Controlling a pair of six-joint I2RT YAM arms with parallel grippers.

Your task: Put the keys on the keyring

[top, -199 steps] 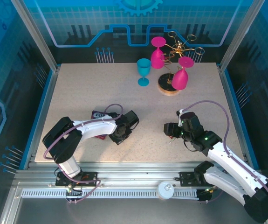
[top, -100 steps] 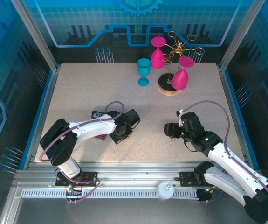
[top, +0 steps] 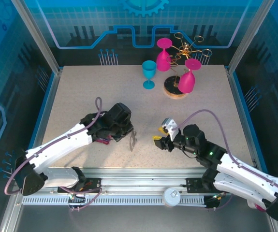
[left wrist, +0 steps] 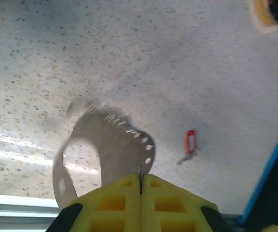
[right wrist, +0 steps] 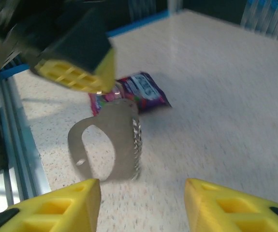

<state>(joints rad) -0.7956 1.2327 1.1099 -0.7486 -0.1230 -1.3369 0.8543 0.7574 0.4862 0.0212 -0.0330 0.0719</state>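
L gripper (left wrist: pixel 139 182) is pinched shut on the keyring (left wrist: pixel 124 145), which hangs from its tips. R gripper (right wrist: pixel 141 203) gapes wide, empty, facing the loop. The keys (left wrist: pixel 190 143) lie on the table (left wrist: pixel 201 58) (red tag up), apart from both. Step, I'd say: presenting the ring. Next, R needs to close on the ring & take it from L.

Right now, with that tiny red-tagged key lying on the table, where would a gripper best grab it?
Probably the red tag, pinched across its narrow width from straight above: it lies flat on the table and is bulkier than the silver key piece, leaving that free for threading.
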